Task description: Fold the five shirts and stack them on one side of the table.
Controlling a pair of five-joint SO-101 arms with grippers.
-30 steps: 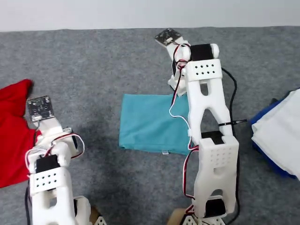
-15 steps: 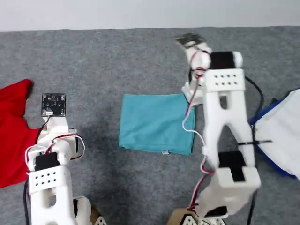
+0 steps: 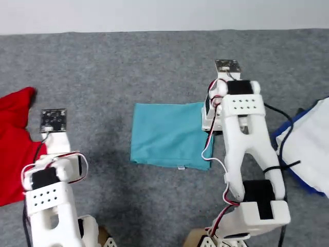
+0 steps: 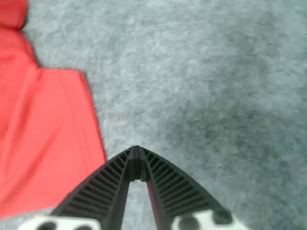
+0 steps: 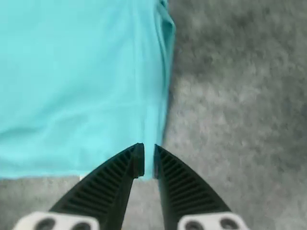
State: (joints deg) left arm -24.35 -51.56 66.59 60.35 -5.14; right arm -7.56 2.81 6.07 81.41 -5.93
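A teal shirt (image 3: 169,135) lies folded into a flat rectangle at the table's middle. My right arm (image 3: 241,110) stands over its right edge. In the right wrist view the right gripper (image 5: 148,149) hangs just above that edge of the teal shirt (image 5: 76,81), open by a narrow gap, with nothing held. A red shirt (image 3: 13,149) lies unfolded at the left edge of the table. My left arm (image 3: 51,170) is beside it. The left gripper (image 4: 137,153) is shut and empty over bare carpet, close to the hem of the red shirt (image 4: 43,134).
A stack of folded shirts, white (image 3: 308,144) over blue (image 3: 288,136), sits at the table's right edge, close to the right arm's base. Grey carpet (image 3: 103,77) covers the table. A pale wall runs along the far edge.
The right arm swung right from the teal shirt's far right corner, then settled over its right edge. The left arm's wrist shifted slightly near the red shirt.
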